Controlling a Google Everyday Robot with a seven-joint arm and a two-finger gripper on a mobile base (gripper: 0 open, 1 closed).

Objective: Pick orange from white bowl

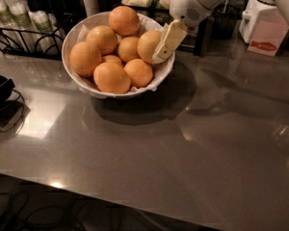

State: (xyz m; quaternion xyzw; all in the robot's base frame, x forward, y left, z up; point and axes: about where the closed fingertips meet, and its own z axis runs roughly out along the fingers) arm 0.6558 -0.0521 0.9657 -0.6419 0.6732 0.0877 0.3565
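Reaching down from the 1 o'clock corner of the scene, the robot's white arm carries a cream-coloured two-finger gripper to the right-hand edge of a wide, shallow white bowl lined with crinkled white paper. The bowl stands on a glossy grey-brown table top, toward its upper left, and holds seven round oranges heaped together

The large, slightly paler and yellower orange lies at about 2 o'clock inside the bowl, against the rim. The gripper lies at 3 o'clock from this orange, its cream tip laid against the fruit's right flank and slanting from 1 o'clock down to 7 o'clock. The claw is parted, not clamped on the fruit

The orange is round, with no long axis to line up on; what matters is that it lies just to the 9 o'clock side of the claw, in contact with it. A smaller, deeper orange fruit presses against its 9 o'clock side, and that looks likely to crowd any grasp

A black wire rack stands at 9 o'clock beyond the bowl, and a pink and white carton at 3 o'clock, well apart from the arm
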